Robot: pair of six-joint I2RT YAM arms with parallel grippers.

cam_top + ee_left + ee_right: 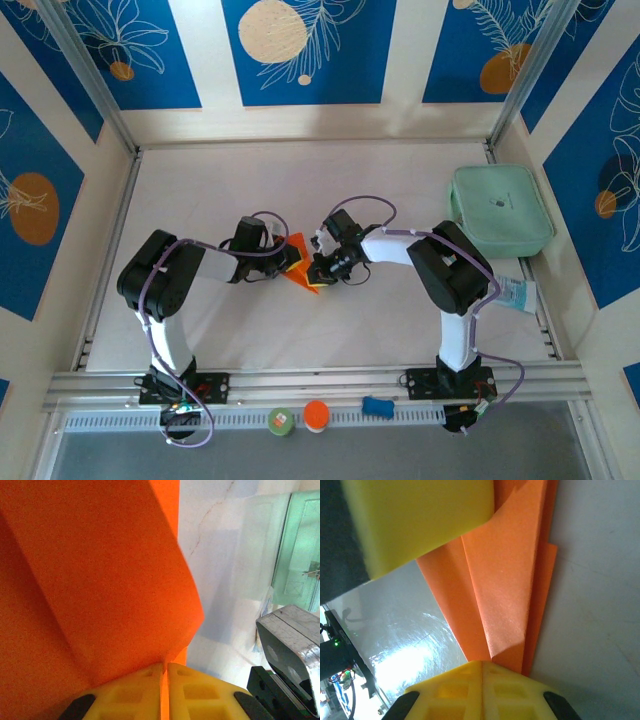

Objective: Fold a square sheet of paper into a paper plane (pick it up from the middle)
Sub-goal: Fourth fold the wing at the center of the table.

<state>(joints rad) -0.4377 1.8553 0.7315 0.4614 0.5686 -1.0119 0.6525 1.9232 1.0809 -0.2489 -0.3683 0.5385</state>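
Note:
The square sheet of paper [301,268] is bright orange and folded into a narrow, creased, layered dart, the paper plane. It is held just above the table's middle, between both grippers. My left gripper [283,262] comes in from the left. In the left wrist view its yellow fingers [200,692] are shut on the paper [100,580], with orange showing in the slit between them at the left gripper's tips [165,666]. My right gripper [320,268] is shut on the paper's other end. In the right wrist view the folded flaps [505,580] run out from the right gripper's closed tips [482,664], and the left gripper's yellow finger [420,515] sits at the top.
A mint-green case [500,208] lies at the back right, with a small printed packet [517,293] in front of it. On the front rail sit a greenish round piece [281,421], an orange disc [316,414] and a blue piece [377,406]. Walls close in the white table [220,330].

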